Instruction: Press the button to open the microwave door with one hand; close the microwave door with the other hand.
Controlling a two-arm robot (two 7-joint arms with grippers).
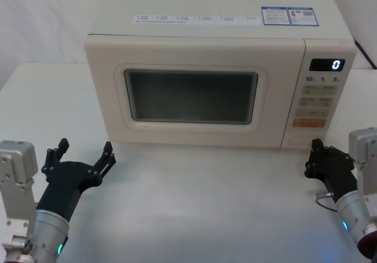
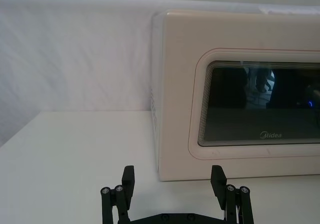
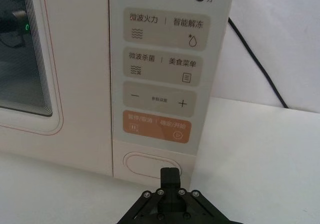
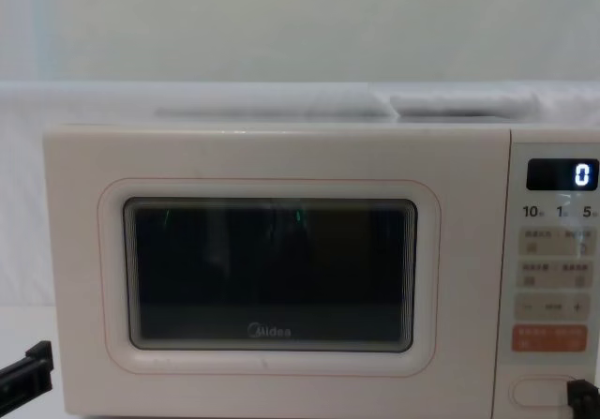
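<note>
Microwave door [image 1: 191, 95] shut. Right gripper [image 3: 170, 173] closed, empty, poised just before button [image 3: 150, 165] at panel foot (orange key [image 3: 156, 126] to be avoided). Straight, centred push advised. Left gripper [image 1: 84, 155] spread open, empty, waiting near door.

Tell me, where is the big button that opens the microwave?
The button sits at the bottom of the control panel, on the microwave's right side, just under the orange key. The right tool is right in front of it.
</note>
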